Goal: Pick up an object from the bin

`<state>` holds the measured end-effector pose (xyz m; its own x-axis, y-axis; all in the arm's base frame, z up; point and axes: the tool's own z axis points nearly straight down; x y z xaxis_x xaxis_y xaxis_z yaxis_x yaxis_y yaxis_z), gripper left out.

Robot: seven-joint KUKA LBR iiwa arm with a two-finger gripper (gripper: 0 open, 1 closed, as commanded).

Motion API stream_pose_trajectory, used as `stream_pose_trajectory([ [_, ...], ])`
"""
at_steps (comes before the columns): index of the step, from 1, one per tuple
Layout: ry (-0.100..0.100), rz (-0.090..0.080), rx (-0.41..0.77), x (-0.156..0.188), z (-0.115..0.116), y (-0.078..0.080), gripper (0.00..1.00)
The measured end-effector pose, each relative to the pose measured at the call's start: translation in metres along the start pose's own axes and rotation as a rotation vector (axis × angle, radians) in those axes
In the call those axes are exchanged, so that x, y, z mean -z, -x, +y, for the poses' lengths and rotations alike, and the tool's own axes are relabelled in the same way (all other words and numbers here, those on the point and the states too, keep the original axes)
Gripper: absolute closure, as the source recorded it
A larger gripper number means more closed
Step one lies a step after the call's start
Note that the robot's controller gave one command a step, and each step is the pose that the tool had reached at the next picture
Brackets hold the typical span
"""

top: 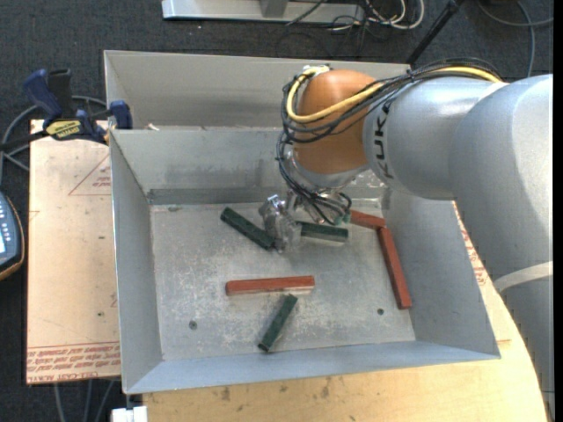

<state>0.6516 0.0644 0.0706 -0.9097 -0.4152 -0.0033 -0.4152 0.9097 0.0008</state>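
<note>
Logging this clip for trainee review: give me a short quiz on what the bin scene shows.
1. True or false: the claw is low between the left green bar and the right green bar.
2. Which lies nearest the front wall of the bin? A. red bar B. lone green bar C. blue bar
3. What colour is the long bar by the right wall?
Key: 1 true; 2 B; 3 red.
</note>
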Motion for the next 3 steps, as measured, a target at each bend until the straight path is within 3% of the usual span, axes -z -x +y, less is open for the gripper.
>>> stream_pose_trajectory([
  [1, 0.000, -0.001, -0.001, 0.000, 0.000, 0.000, 0.00],
  [2, 0.001, 0.000, -0.318, 0.000, 0.050, 0.029, 0.00],
  [3, 0.000, 0.000, -0.318, 0.000, 0.049, 0.029, 1.00],
])
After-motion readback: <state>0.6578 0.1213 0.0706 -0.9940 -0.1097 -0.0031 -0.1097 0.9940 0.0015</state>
